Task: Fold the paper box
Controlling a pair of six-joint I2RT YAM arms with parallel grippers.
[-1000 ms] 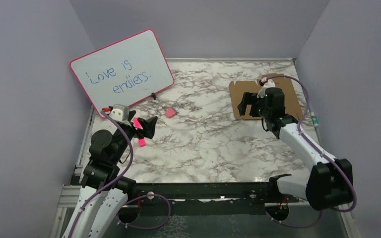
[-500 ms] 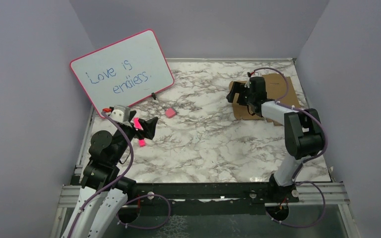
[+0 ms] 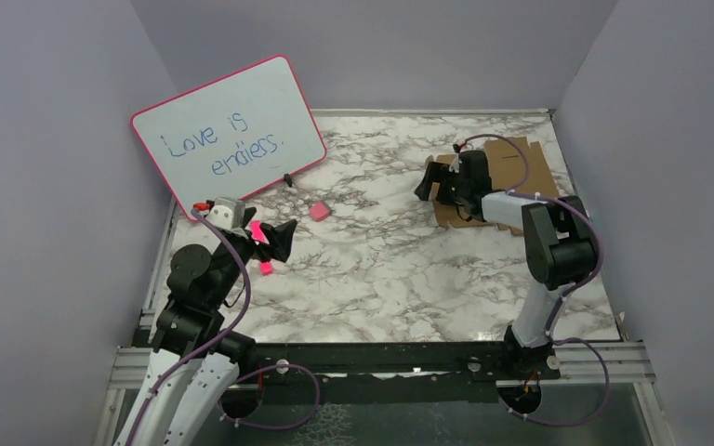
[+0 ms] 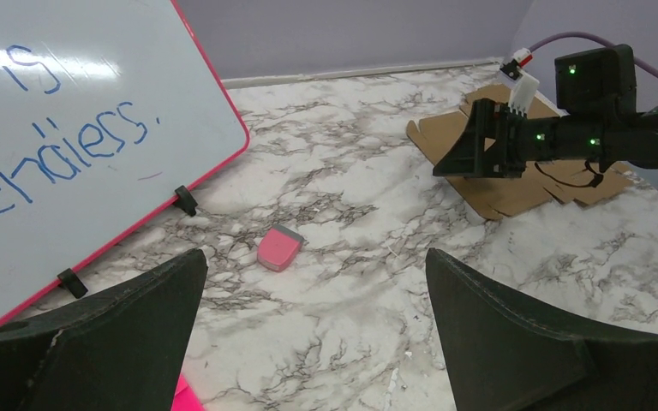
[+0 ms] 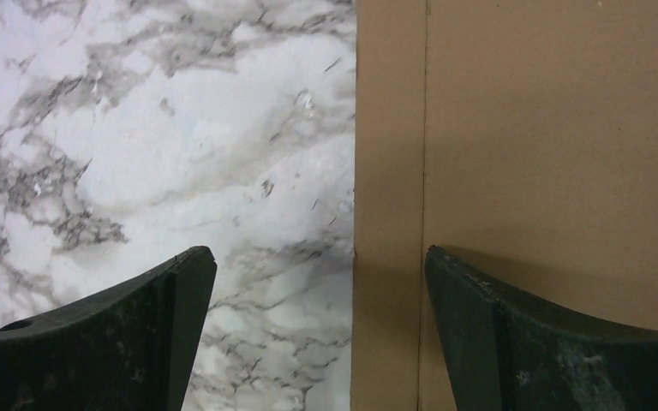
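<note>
Paper box [image 5: 565,128]: flat, creased brown cardboard on veined marble [image 5: 180,128]; left fingers [image 4: 94,342] and right fingers [image 5: 94,342] spread.

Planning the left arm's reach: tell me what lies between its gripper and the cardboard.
Top view: pink eraser near the left gripper, then bare marble table.

Top camera looks down on my desk [image 3: 381,269]. Left wrist looks across, right wrist close down; all see the box [image 5: 548,128].

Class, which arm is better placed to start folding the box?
Probably right. The right pincer, open, straddles an edge of the box, one finger over cardboard; the left pincer sits far off by the whiteboard.
</note>
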